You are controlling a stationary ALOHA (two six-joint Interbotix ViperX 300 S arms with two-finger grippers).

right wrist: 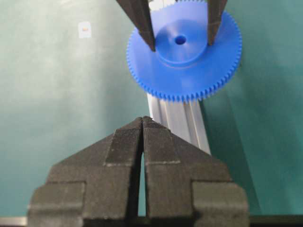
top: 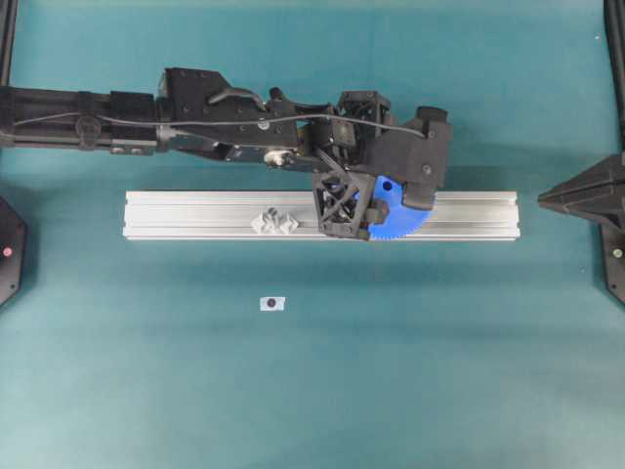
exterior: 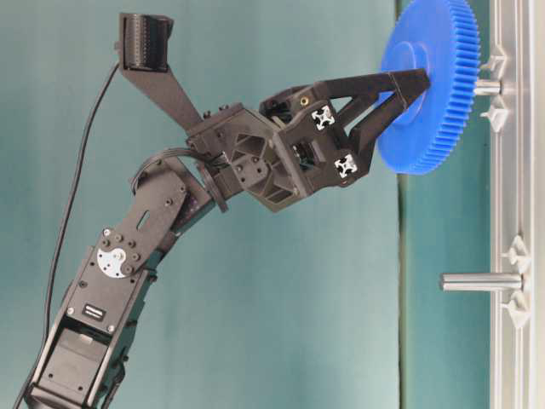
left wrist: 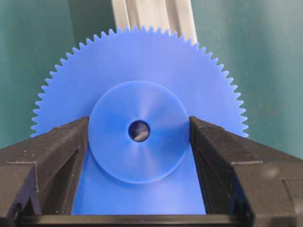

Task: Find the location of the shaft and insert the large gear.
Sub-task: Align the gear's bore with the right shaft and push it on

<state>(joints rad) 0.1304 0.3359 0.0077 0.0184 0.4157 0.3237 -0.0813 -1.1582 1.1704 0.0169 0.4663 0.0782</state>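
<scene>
While the left gripper (left wrist: 138, 137) clamps the large gear (exterior: 426, 85) by its hub, upper right of the table-level view, the shaft (exterior: 487, 87) pokes from behind, axis out of line with the bore. Right gripper (right wrist: 142, 124) sits closed and empty.

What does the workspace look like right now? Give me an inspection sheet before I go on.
Surface: teal mat, with one aluminium rail lying across it.
Job's things: blue gear held tilted to the rail at a shaft; how far it is seated cannot be told. A second shaft stands bare.
Clutter: small white tag with a dark dot, apart from the rail.
Grippers: left gripper shut on the gear's hub; right gripper shut, empty, off to the side.
Cables: black cable runs along the left arm, away from the gear.
Surroundings: dark frame bar at the edge; nothing else seen.
</scene>
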